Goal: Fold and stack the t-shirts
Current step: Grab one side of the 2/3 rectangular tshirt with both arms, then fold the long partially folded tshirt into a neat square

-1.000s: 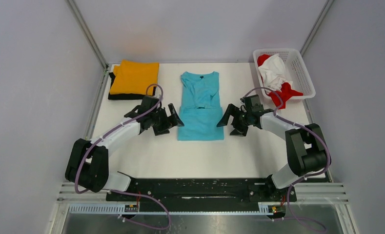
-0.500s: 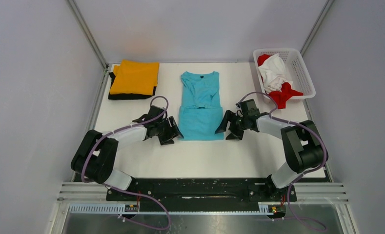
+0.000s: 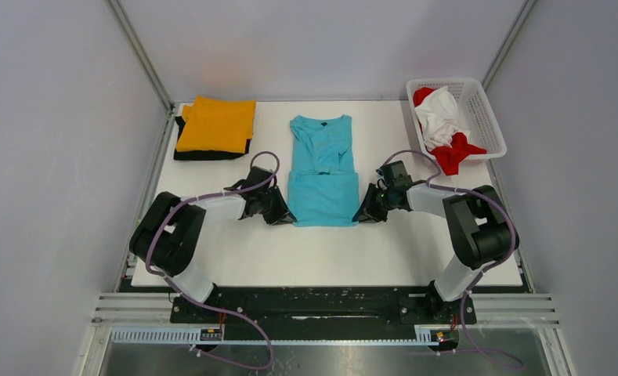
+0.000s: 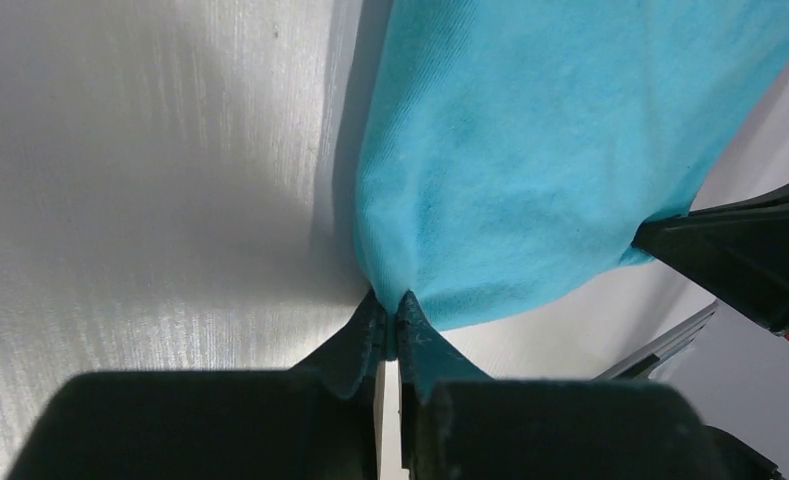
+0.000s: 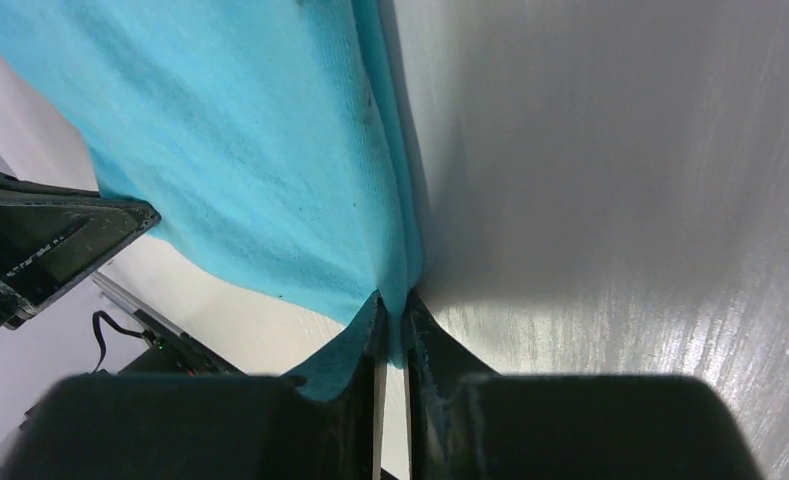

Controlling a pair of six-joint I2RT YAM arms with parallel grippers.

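Note:
A turquoise t-shirt lies in the middle of the table, partly folded into a long strip with its collar toward the far side. My left gripper is shut on its near left corner; the left wrist view shows the cloth pinched between the black tips. My right gripper is shut on the near right corner, where the turquoise cloth is nipped between its tips. A folded orange shirt rests on a black one at the far left. Red and white shirts fill the basket.
The white lattice basket stands at the far right corner of the table. Metal frame posts rise at both far corners. The black rail with the arm bases runs along the near edge.
Both arms dropped low and moved toward the near edge to the shirt's near corners. Both grippers went from open to shut on those corners.

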